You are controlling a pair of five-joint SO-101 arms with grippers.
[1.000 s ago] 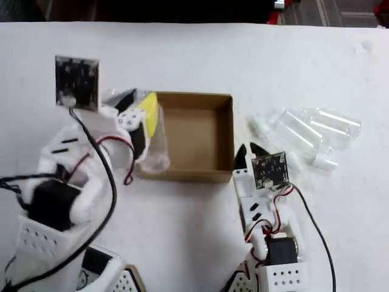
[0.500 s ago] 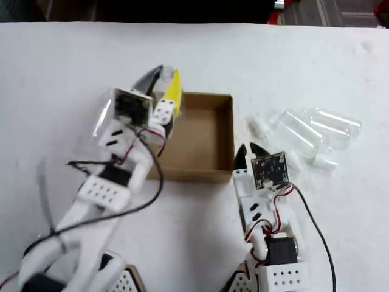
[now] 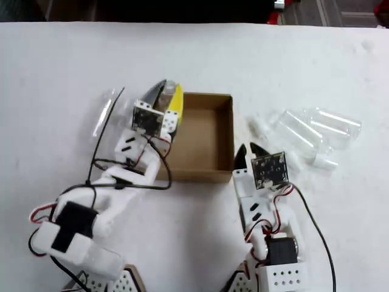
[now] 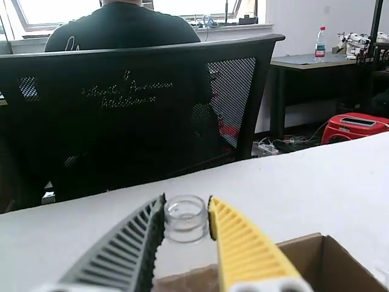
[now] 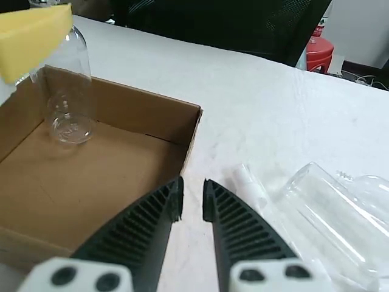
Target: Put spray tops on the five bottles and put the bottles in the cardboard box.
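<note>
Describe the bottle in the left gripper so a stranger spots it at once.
Find the open cardboard box mid-table; at its far left corner the yellow-and-grey left gripper clamps a clear bottle by the neck. It hangs upright and capless, whereas the bottles right of the box lie flat.

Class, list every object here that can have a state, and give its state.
cardboard box, open at the top.
left gripper, shut on the bottle's neck.
held bottle, upright, no spray top, base inside the cardboard box.
right gripper, open slightly, holding nothing.
loose bottles, lying on their sides, without tops.
spray tops, lying loose, unfitted.
</note>
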